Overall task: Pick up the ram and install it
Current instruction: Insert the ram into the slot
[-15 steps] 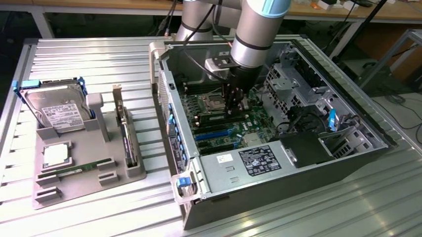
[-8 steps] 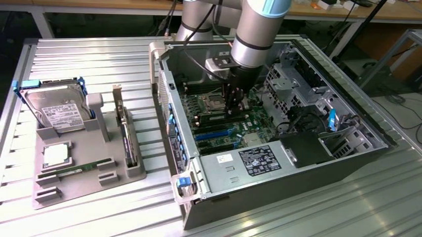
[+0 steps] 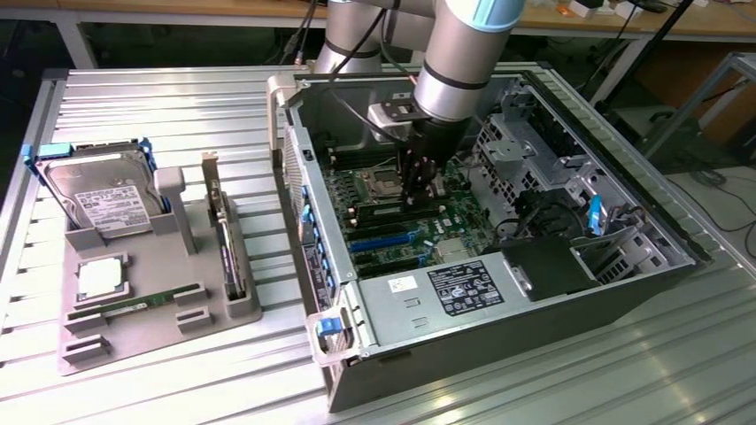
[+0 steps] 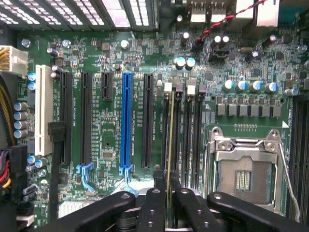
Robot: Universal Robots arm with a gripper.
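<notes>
One ram (image 4: 169, 135) in gripper (image 4: 167, 180); slots (image 4: 186, 130) beneath

You see a table (image 3: 165, 97) of shiny ribbed metal. Your tray (image 3: 130, 345) is dull grey plastic. The drive (image 3: 95, 190) is shiny metal with a paper label. The case (image 3: 390, 310) is dull grey metal. The board (image 4: 227, 58) is glossy green, its socket (image 4: 246, 145) is bright metal, and one slot (image 4: 126, 121) is smooth blue plastic. Your gripper (image 4: 167, 180) looks like smooth black plastic. The ram (image 4: 170, 140) has a thin edge that shines a little.
</notes>
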